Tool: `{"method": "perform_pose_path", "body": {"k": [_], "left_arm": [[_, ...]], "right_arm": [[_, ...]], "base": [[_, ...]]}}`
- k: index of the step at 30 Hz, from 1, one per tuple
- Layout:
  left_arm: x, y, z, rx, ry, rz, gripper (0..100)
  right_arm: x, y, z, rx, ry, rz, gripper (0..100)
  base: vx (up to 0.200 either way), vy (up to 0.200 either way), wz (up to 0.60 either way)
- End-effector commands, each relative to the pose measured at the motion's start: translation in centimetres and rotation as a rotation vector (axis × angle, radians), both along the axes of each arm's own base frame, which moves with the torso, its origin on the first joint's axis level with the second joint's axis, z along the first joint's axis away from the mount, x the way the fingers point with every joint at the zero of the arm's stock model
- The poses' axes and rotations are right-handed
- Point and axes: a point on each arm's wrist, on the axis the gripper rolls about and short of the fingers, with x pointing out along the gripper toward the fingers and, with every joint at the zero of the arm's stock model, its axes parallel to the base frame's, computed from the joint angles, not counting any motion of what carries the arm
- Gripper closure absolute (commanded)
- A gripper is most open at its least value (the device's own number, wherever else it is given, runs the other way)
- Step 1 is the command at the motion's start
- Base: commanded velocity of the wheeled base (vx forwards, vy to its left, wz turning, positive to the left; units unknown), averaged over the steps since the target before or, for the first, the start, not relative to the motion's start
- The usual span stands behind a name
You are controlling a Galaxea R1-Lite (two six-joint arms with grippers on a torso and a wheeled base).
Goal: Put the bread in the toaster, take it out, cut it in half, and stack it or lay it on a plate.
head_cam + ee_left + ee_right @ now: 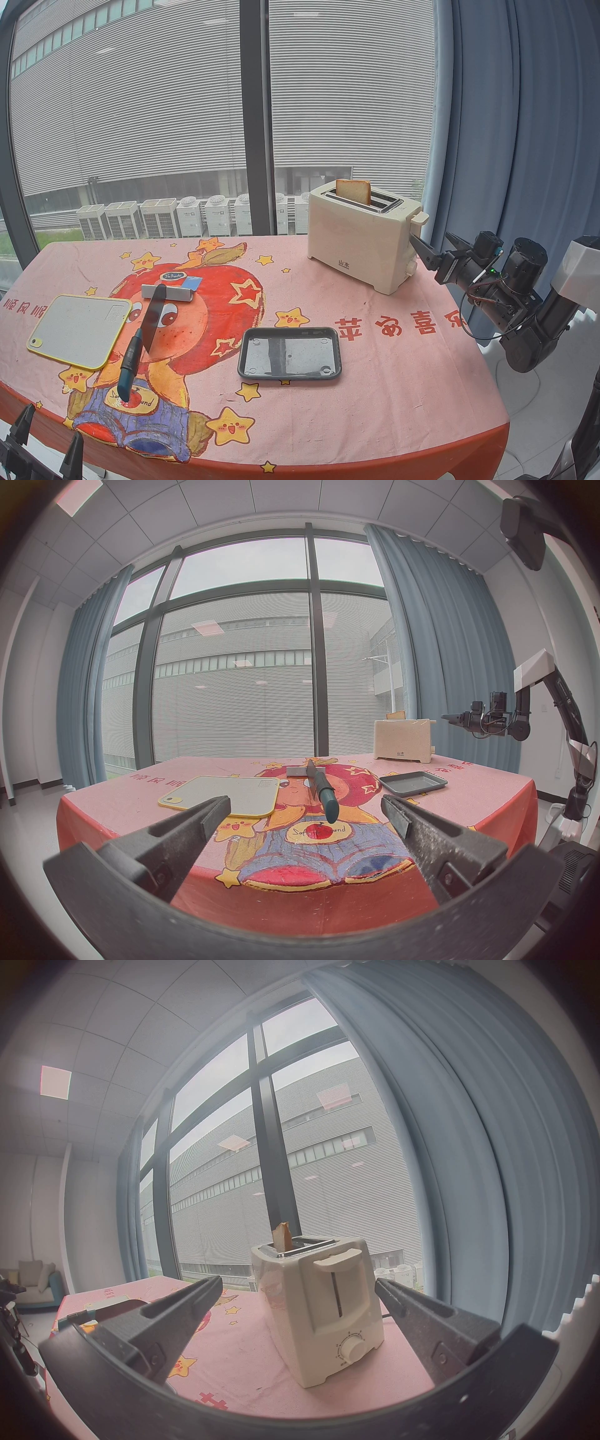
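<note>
L gripper (50, 431) sits low at the near-left table edge, a little above tabletop height. Fingers wide apart in the L wrist view (304, 808), nothing btwn them, holding nothing.

On the pink cartoon tablecloth (387, 387), nearest item is the knife (140, 340). Its blue handle points toward the robot and its dark blade runs away from it. The blade's far end is propped on a small grey knife rest (167, 292) w/ a blue patch. Just L of the knife lies the cutting board (78, 330), pale grey w/ yellow rim, flat on the cloth, close to the blade. They don't touch.

Mid-table, R of the knife, is a black tray (289, 353), rectangular and shallow, w/ nothing in it.

Farther back on the R stands the cream toaster (362, 240), lever end facing R. Bread slice (354, 190) stands upright, sticking out the top at the end away from the lever. Can't tell which slot. Lever sits at the top of its track in the R wrist view.

R gripper (432, 244) hangs level just off the toaster's lever end, aimed at it. Fingers spread wide (297, 1285), gripping nothing, w/ the toaster framed btwn them but beyond the tips.

Behind it all is a big window (187, 94) and, far R, a blue curtain (519, 125).
</note>
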Motion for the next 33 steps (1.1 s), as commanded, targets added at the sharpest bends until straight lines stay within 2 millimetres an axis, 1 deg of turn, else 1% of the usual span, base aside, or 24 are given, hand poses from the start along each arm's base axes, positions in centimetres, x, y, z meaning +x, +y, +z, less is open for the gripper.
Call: {"method": "perform_pose_path", "body": {"k": [1,8,11,17,20,21,24,26,27,33], "left_arm": [[0.1,0.0,-0.4,0.000,0.008,0.000,0],[0.1,0.0,-0.4,0.000,0.009,0.000,0],[0.1,0.0,-0.4,0.000,0.009,0.000,0],[0.1,0.0,-0.4,0.000,0.008,0.000,0],[0.1,0.0,-0.4,0.000,0.009,0.000,0],[0.1,0.0,-0.4,0.000,0.009,0.000,0],[0.1,0.0,-0.4,0.000,0.009,0.000,0],[0.1,0.0,-0.4,0.000,0.009,0.000,0],[0.1,0.0,-0.4,0.000,0.009,0.000,0],[0.1,0.0,-0.4,0.000,0.009,0.000,0]], "right_arm": [[-0.1,-0.3,0.9,0.004,-0.033,0.000,0],[-0.4,-0.2,1.0,-0.089,-0.070,0.074,0],[-0.3,-0.2,1.0,-0.105,-0.045,0.078,0],[0.2,-0.6,3.3,-0.121,-0.002,0.105,0],[0.5,-0.5,4.2,-0.135,0.021,0.114,0],[0.5,-0.5,4.2,-0.135,0.021,0.114,0],[1.1,-0.4,5.4,-0.146,0.023,0.117,0],[1.2,-0.3,6.1,-0.146,0.026,0.118,0],[1.2,-0.3,6.1,-0.146,0.026,0.118,0],[1.7,0.1,7.5,-0.165,0.068,0.131,0]], "base": [[0.000,0.000,0.00],[0.000,0.000,0.00],[0.000,0.000,0.00],[0.000,0.000,0.00],[0.000,0.000,0.00],[0.000,0.000,0.00],[0.000,0.000,0.00],[0.000,0.000,0.00],[0.000,0.000,0.00],[0.000,0.000,0.00]]}}
